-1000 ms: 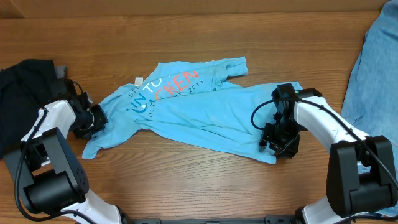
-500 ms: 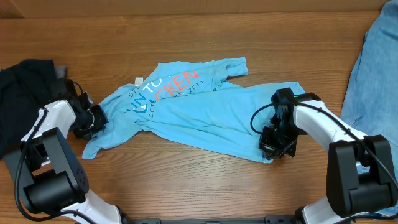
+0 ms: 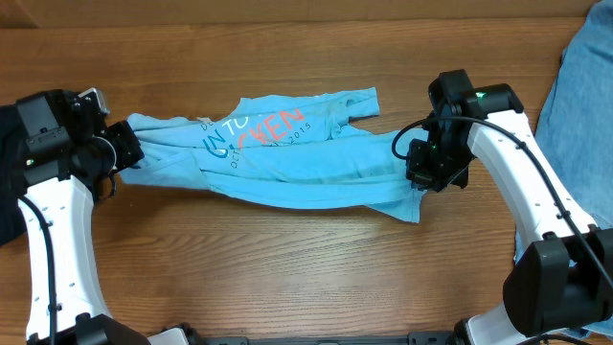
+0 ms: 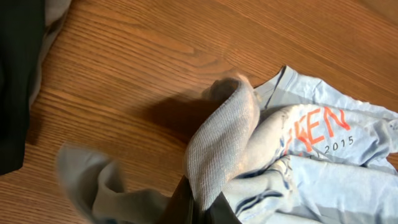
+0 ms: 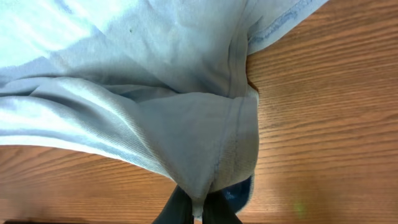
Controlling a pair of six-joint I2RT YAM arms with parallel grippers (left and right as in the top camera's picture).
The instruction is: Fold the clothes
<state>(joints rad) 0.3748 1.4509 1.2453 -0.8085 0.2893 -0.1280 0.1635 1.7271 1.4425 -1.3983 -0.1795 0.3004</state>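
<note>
We are seeing the T-shirt (image 3: 306, 171) stretched, bunched, lettering creased; left gripper (image 3: 129, 150) and right gripper (image 3: 418, 174) are both pinching its fabric.

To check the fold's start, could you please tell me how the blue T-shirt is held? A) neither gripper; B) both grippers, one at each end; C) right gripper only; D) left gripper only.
B: the left gripper and the right gripper are each shut on one end of the T-shirt, which is stretched between them.
</note>
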